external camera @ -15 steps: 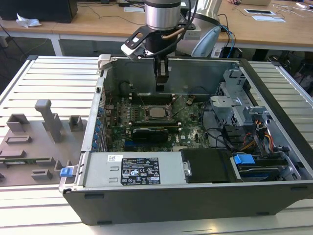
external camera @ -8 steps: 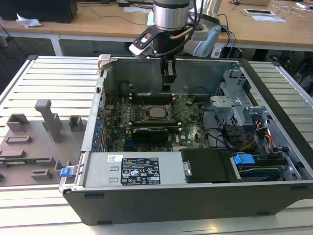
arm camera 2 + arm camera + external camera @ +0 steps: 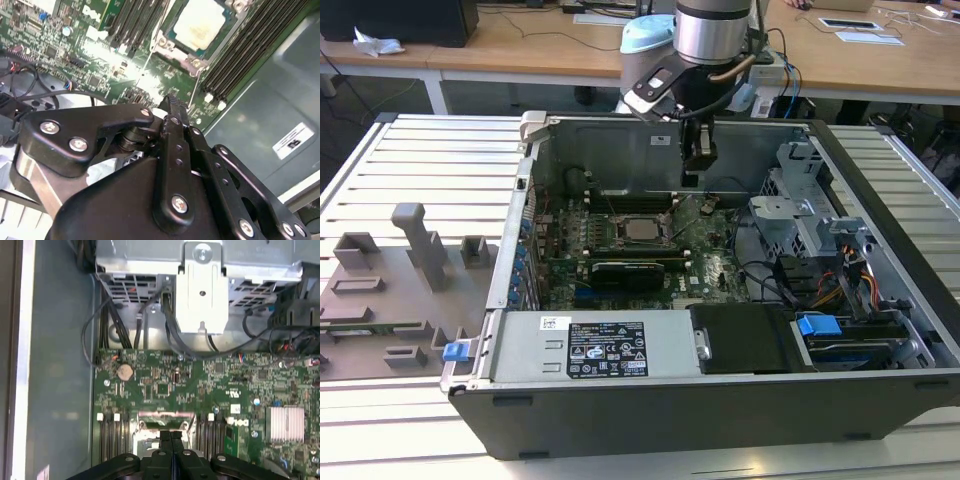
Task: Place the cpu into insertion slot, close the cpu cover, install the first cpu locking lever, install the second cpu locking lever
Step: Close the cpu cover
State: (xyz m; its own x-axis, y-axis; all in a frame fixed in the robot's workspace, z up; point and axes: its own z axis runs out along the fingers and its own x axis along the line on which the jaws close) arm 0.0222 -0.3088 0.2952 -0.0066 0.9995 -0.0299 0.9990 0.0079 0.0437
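**First:** Silver-grey, that flat square cpu [image 3: 642,228]. Where's it sitting?

**Second:** In the dark square insertion slot [image 3: 624,226] on the green motherboard [image 3: 200,385], with the thin silvery cpu cover [image 3: 166,42] framing it. The black gripper [image 3: 694,178] hangs near it, fingers pressed together, holding nothing.

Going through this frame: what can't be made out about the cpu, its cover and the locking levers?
- Exterior view: the parts around the cpu are too small to tell what is latched.
- Second wrist view: the cpu cover is cut off by the picture's edge.
- First wrist view: the gripper, jaws together, hides most of the insertion slot.
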